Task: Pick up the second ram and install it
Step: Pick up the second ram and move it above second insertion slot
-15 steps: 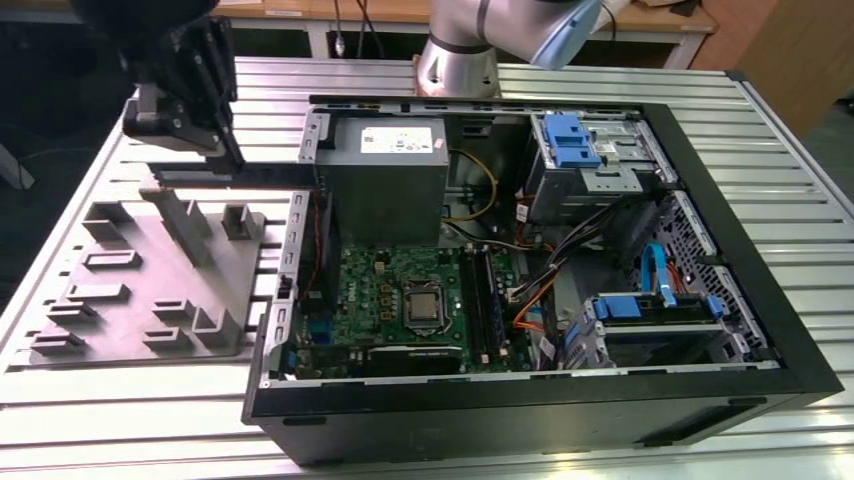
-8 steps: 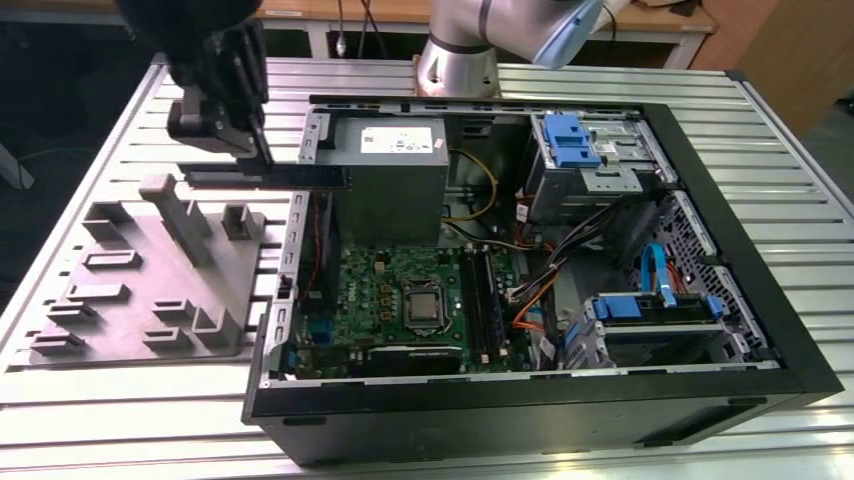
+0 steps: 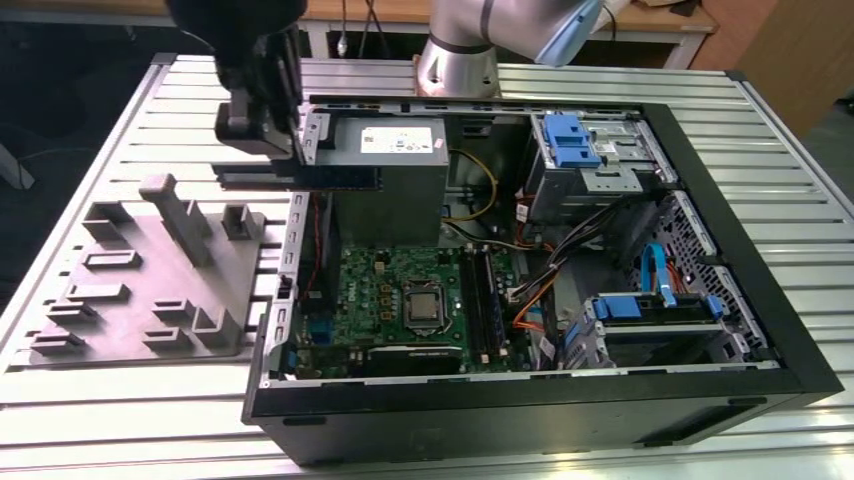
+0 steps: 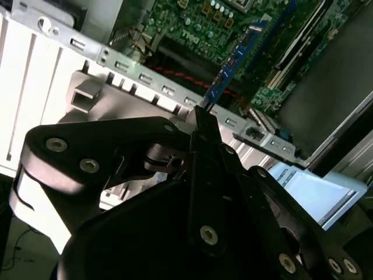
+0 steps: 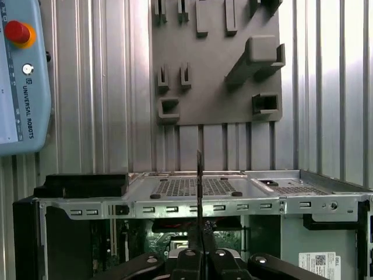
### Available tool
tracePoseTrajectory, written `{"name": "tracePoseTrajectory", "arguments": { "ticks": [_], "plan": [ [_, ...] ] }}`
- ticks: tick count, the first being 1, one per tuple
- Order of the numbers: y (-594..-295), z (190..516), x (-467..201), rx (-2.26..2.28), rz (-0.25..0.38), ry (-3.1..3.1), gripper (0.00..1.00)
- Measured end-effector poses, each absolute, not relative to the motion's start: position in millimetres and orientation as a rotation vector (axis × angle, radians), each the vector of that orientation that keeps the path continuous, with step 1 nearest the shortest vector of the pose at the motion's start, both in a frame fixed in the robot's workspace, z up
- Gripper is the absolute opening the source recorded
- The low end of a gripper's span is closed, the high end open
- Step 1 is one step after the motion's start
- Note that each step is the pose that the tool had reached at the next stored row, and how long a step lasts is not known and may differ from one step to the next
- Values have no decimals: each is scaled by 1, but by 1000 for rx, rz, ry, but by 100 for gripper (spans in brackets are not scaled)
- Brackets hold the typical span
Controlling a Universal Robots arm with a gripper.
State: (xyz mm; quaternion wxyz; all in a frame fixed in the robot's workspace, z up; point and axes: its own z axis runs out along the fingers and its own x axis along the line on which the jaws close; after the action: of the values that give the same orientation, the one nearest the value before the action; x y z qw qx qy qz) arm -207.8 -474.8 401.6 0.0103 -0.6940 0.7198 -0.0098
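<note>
1. The second ram (image 4: 233,63) is in my gripper (image 4: 203,115). The fingers (image 4: 208,143) are clamped on it, and the blue board with its row of chips reaches out past the fingertips.
2. In the first wrist view I see the board edge-on, as a thin dark line rising from between the fingers.
3. In the exterior view the gripper hangs over the wall of the open computer case (image 3: 534,400) on the exterior view's left. That puts it between the grey fixture plate (image 3: 147,290) and the power supply (image 3: 387,145).
4. The ram is held up in the air there, clear of the green motherboard (image 3: 394,285). It is not yet seated in a slot.
5. The motherboard lies flat in the bottom of the case, with the processor socket (image 3: 424,308) near its middle. Black and orange cables run beside it on the exterior view's right.
6. The fixture plate lies on the slatted metal table (image 3: 120,420), just beside the case.
7. In the first wrist view a teach pendant (image 5: 20,87) with a red button rests on the same table, apart from the plate.
</note>
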Motion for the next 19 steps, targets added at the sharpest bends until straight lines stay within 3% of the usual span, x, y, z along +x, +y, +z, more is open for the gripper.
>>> {"name": "tracePoseTrajectory", "arguments": {
  "ticks": [19],
  "plan": [
    [-475, 398, -146, -2164, -30, 2248, 11]
  ]
}}
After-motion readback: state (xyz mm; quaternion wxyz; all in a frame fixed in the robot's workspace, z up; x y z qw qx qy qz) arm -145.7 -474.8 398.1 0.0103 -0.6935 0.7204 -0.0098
